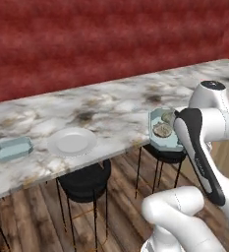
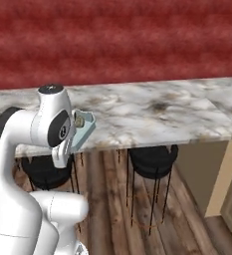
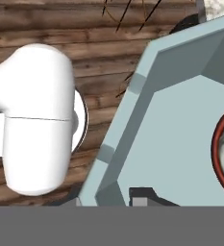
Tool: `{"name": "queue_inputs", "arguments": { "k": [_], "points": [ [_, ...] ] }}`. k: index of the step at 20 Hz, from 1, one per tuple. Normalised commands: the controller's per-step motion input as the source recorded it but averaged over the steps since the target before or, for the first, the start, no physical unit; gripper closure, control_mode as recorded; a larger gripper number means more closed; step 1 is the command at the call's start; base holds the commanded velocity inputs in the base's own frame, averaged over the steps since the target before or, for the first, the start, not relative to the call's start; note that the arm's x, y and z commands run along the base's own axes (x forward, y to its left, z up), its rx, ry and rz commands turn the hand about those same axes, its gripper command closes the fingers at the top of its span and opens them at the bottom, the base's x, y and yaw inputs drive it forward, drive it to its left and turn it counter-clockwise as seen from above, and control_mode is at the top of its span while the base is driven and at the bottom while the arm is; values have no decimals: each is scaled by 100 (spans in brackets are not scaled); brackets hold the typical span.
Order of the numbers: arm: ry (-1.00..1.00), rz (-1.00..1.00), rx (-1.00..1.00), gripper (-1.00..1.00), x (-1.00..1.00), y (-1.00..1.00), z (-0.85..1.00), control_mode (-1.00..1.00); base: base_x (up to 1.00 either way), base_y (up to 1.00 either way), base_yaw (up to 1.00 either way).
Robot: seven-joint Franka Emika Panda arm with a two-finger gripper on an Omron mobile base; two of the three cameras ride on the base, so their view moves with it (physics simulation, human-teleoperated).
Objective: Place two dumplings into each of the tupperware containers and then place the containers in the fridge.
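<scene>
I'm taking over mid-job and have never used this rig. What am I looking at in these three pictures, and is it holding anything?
The machine is a white robot arm on a driving base. Two cameras on the base look over it from behind, one from each side. The third rides on the hand, looking along the jaws. On the marble counter sit a white plate and a tupperware container that looks empty. A second tupperware container, with two dumplings inside, sits at the counter's edge. The jaws appear closed on its rim. Black stools stand below.
</scene>
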Motion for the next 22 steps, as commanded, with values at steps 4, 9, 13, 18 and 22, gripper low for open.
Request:
{"name": "queue_inputs", "arguments": {
  "k": [4,9,13,18,22],
  "points": [
    [0,0,0,100,0,0,0,100,-28,0,-98],
    [0,0,0,100,0,0,0,100,-10,0,-100],
    [0,0,0,100,0,0,0,100,-11,0,-99],
    [0,0,0,100,0,0,0,100,-19,0,-87],
    [0,0,0,100,0,0,0,100,-50,-8,-61]
  ]
}}
